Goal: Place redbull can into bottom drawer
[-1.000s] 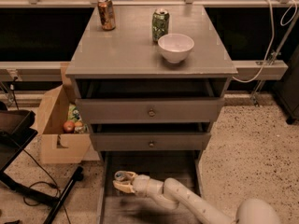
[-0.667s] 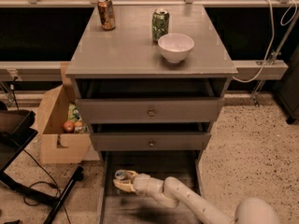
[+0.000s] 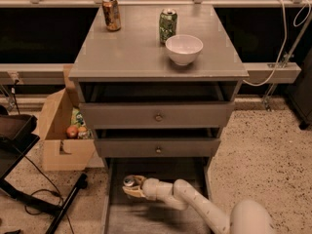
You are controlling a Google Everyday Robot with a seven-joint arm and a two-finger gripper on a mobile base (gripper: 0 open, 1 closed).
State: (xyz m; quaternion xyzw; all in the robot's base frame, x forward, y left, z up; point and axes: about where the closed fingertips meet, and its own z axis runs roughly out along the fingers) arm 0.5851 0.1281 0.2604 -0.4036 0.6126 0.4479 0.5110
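The gripper (image 3: 133,188) is clamped on the can (image 3: 129,181), held upright at the drawer's (image 3: 146,219) ten o'clock. If it lets go above the floor, the slim can may topple and roll.

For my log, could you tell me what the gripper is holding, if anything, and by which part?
The gripper holds the redbull can by its body, in the bottom drawer.
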